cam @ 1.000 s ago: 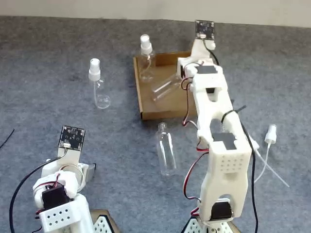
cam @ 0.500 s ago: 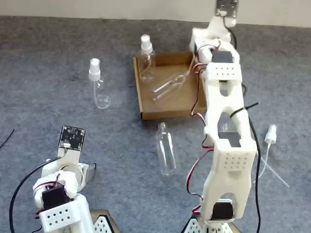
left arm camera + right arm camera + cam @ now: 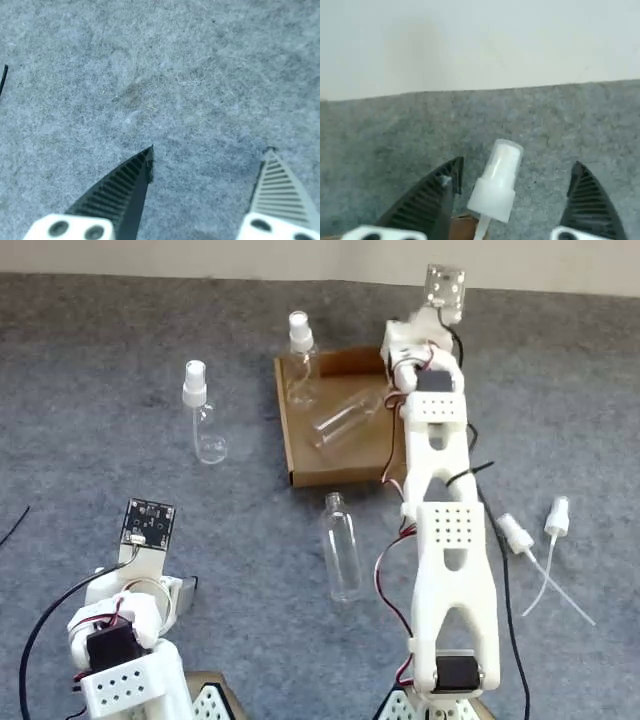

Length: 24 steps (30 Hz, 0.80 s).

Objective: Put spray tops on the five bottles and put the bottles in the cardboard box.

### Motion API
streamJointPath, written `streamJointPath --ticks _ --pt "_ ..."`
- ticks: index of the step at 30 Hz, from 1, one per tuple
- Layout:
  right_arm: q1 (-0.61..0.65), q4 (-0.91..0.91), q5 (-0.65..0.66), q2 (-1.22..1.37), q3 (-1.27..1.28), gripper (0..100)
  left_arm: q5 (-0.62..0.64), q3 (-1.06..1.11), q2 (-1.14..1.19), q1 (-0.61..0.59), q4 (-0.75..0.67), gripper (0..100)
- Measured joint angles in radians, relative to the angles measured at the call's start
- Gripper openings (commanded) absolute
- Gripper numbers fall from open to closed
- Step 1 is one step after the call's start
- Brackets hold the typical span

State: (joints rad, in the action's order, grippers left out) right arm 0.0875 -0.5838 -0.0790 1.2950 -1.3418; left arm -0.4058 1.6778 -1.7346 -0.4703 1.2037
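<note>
High view: the right arm (image 3: 445, 550) stretches across the cardboard box (image 3: 300, 460), which holds a standing sprayer bottle (image 3: 300, 370) and a lying bottle (image 3: 345, 418); an uncapped bottle (image 3: 341, 550) lies on the grey carpet (image 3: 100, 340). Left wrist view: the left gripper (image 3: 210, 149) hangs above carpet, jaws spread wide, holding nothing. Right wrist view: the right gripper (image 3: 516, 165) gapes wide, a white spray top (image 3: 496, 185) between its fingers, touching neither.

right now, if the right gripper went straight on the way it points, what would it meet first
Most likely the white spray top, which sits between the open fingers of the right gripper in the right wrist view. How far off it is remains unclear; behind it lie carpet and wall.
</note>
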Motion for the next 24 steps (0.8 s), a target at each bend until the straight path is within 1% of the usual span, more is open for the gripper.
streamJointPath --ticks 1,3,6,8,10,12,14,18,20,22,24 --pt "0.000 0.000 0.000 0.034 -0.046 0.0 0.000 0.000 0.000 0.000 0.000 30" --pt "0.000 0.000 0.000 0.078 -0.129 2.2 0.000 0.000 0.000 0.000 0.000 30" --pt "0.000 0.000 0.000 0.101 -0.216 0.3 0.000 0.000 0.000 0.000 0.000 30" --pt "-0.003 -0.002 0.032 0.101 -0.239 0.5 0.000 0.000 0.000 0.000 0.000 30" --pt "-0.011 -0.051 0.081 0.101 -0.258 0.5 0.000 0.000 0.000 0.000 0.000 30" --pt "-0.020 -0.150 0.118 0.097 -0.279 0.5 0.000 0.000 0.000 0.000 0.000 30" --pt "-0.021 -0.290 0.133 0.057 -0.281 0.5 0.000 0.000 0.000 0.000 0.000 30" --pt "-0.017 -0.589 0.158 -0.092 -0.284 0.9 0.000 0.000 0.000 0.000 0.000 30" --pt "-0.015 -0.689 0.161 -0.167 -0.290 1.2 0.000 0.000 0.000 0.000 0.000 30" --pt "-0.017 -0.726 0.161 -0.218 -0.298 5.0 0.000 0.000 0.000 0.000 0.000 30" --pt "-0.018 -0.740 0.161 -0.241 -0.299 14.8 0.000 0.000 0.000 0.000 0.000 30"
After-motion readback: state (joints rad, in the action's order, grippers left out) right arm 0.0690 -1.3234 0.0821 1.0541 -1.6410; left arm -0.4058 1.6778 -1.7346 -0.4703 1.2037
